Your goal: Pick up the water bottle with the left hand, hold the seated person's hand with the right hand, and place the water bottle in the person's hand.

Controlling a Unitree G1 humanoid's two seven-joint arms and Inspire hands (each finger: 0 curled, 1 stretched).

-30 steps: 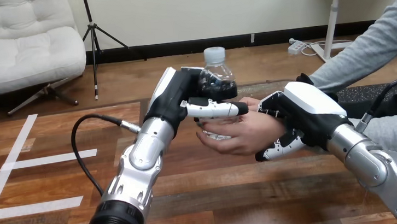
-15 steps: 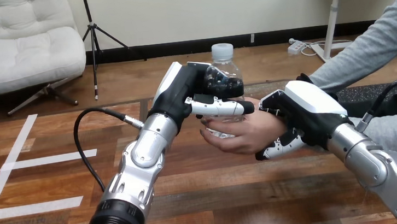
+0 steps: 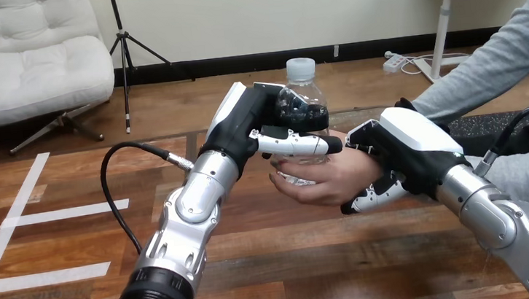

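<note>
Head view. The left arm (image 3: 193, 200) rose from the bottom edge toward the centre of the frame. It ended in the left robot hand (image 3: 263, 124), which was closed round the water bottle (image 3: 301, 86). The fingers (image 3: 294, 144) wrapped across the front of the bottle's body, and the palm backed it from the left. The bottle stood upright just above centre, clear of the table (image 3: 67, 183), with its white cap (image 3: 301, 67) topmost. The grip sat on the middle of the body. This probably left the lower part free for another hand to take.

The person's hand (image 3: 330, 176) lay directly below and right of the bottle, its back to the camera and its palm facing the bottle. Its fingers curled round the bottle's base, so the bottle was touching that hand. Both the left robot hand and the person's hand were therefore on the bottle at once.

The right arm (image 3: 503, 222) entered from the lower right corner. The right robot hand (image 3: 408, 150) was closed on the person's hand at its wrist end. The white shell lay over the top, and curled fingers (image 3: 369, 198) showed beneath the heel. This hold appeared meant to steady the receiving palm and keep it against the bottle.

Judged from this arrangement, the transfer was at its final stage. The bottle was in the person's hand, and the left robot hand had not yet let go of it.
</note>
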